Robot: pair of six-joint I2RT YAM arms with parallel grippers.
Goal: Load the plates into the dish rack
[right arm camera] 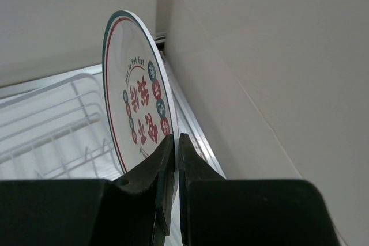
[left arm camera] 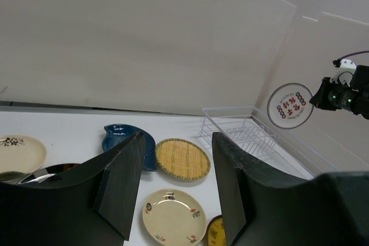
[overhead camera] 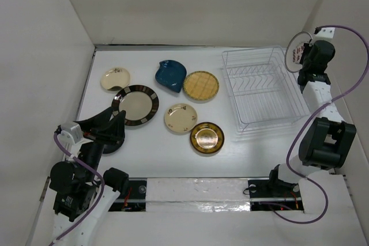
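Observation:
My right gripper (overhead camera: 304,57) is shut on the right rim of the white plate with red characters (right arm camera: 135,113), held upright on edge above the right side of the white wire dish rack (overhead camera: 262,87); its jaws (right arm camera: 176,136) pinch the rim. The rack holds no plates. My left gripper (overhead camera: 117,122) is open and empty, just near-left of the brown-rimmed cream plate (overhead camera: 135,105). On the table lie the cream floral plate (overhead camera: 115,79), blue leaf plate (overhead camera: 170,75), yellow woven plate (overhead camera: 201,86), a cream plate (overhead camera: 180,118) and the gold dark-rimmed plate (overhead camera: 207,137).
White walls enclose the table on the left, back and right; the right wall stands close behind the held plate (left arm camera: 290,105). The rack (left arm camera: 242,131) sits at the back right. The left wrist view looks between its open fingers (left arm camera: 121,182) over the plates.

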